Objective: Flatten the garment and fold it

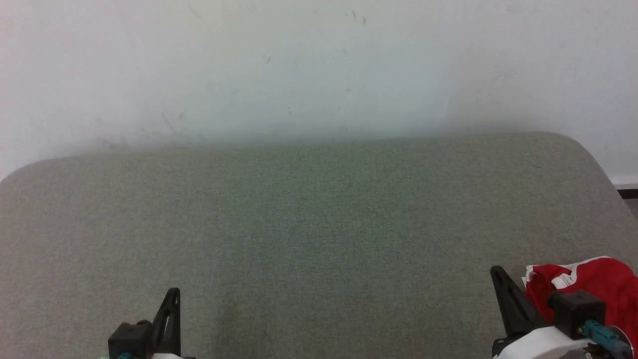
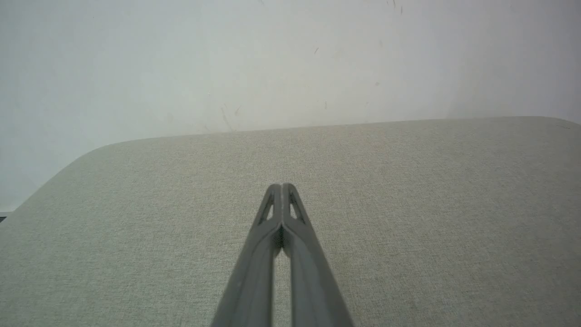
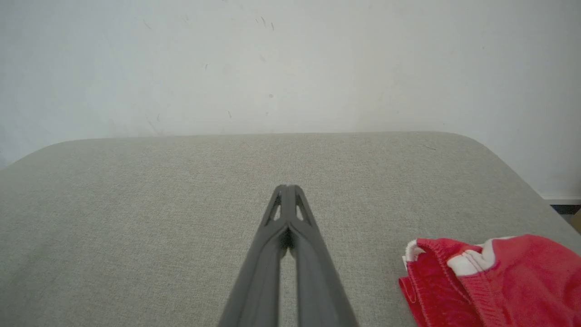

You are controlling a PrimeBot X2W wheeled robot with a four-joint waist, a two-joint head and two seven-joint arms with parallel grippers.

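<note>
- Both grippers sit nearest the cam at the bottom of head view: L gripper [image 1: 172, 295] at near left, R gripper [image 1: 494, 273] at near right, fingers pointing toward the far side.
- L gripper: wrist view has its two dark fingers [image 2: 254, 272] pressed together, tips touching, nothing pinched between them. It hangs over bare fabric.
- R gripper: same deal in its own wrist view, tips closed up tight, nothing in the grip.
- Garment [image 3: 499, 281] is bright red w/ white bands and lies bunched in a crumpled heap at the near right corner of the table [image 1: 319, 209], def not flat.
- It lies just right of the R gripper. In the R wrist view there's a clear strip of table between fingers and cloth, so they're apart.
- In head view the black block on the R wrist covers part of the heap. A rolled red hem w/ a white bit faces the gripper.
- Table is covered in grey-green woven fabric w/ rounded far corners.
- White wall [image 1: 319, 65] runs behind the far edge, w/ a few small scuff marks on it.
</note>
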